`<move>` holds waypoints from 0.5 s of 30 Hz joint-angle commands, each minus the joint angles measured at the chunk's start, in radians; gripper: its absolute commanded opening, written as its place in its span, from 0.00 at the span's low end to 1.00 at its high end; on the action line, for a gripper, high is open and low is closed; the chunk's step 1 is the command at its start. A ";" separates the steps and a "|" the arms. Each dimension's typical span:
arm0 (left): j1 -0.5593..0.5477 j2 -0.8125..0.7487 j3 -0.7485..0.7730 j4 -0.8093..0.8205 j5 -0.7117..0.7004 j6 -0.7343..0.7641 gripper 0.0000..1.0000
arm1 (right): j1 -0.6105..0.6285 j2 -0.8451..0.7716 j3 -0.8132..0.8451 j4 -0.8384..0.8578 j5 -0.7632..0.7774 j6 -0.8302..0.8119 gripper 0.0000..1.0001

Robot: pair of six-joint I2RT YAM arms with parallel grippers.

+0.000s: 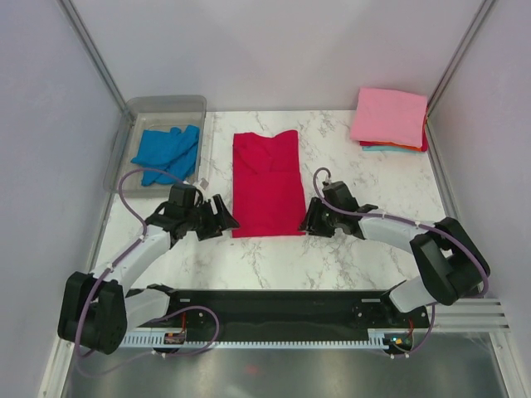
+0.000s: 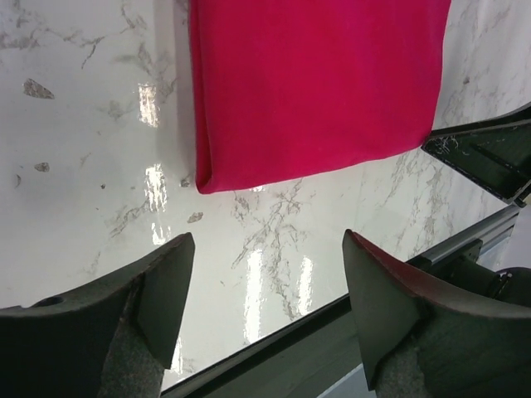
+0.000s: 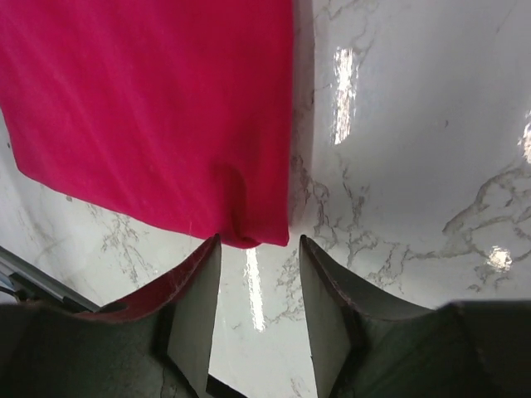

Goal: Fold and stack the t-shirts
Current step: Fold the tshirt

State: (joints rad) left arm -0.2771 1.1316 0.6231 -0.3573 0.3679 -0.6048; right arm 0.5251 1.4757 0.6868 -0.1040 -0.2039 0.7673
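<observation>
- We are looking at a crimson t-shirt (image 1: 265, 184) lying flat in the middle of the marble table (image 1: 274, 261). It is already folded lengthwise into a tall, narrow rectangle.
- The left gripper (image 1: 217, 217) is hovering just beside the shirt's near left corner. Its fingers are spread wide with nothing between them, and its wrist view shows bare table between them and the cloth.
- The right gripper (image 1: 311, 220) is sitting at the near right corner. Its fingers are parted more narrowly and are not clamped on anything. The corner's tip is lying right at the mouth of the gap, and we cannot tell whether it is touching a finger.
- We are judging that the crosswise fold of this shirt is about to begin, with both near corners lined up for a pinch.
- The next move is calling for both grippers to close on every layer at their corners. They then need to lift together and carry the near hem evenly toward the far end.
- Further out, a pink t-shirt (image 1: 388, 116) is topping a folded stack at the far right, with orange and teal edges (image 1: 390, 148) peeking from beneath it.
- At the far left, a blue t-shirt (image 1: 168, 152) is lying crumpled in a clear plastic tub (image 1: 166, 104), not yet folded.
</observation>
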 commanded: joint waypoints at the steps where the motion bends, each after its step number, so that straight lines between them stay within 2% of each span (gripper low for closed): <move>1: -0.002 0.007 -0.059 0.145 0.017 -0.059 0.77 | 0.021 0.006 -0.029 0.059 0.035 0.035 0.49; 6: -0.014 0.011 -0.131 0.224 0.020 -0.090 0.73 | 0.021 -0.017 -0.061 0.056 0.070 0.036 0.41; 15: -0.020 0.045 -0.194 0.314 0.005 -0.104 0.71 | 0.021 -0.008 -0.075 0.079 0.101 0.043 0.38</move>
State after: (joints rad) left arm -0.2943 1.1698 0.4397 -0.1253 0.3721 -0.6807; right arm 0.5461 1.4792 0.6281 -0.0574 -0.1501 0.8009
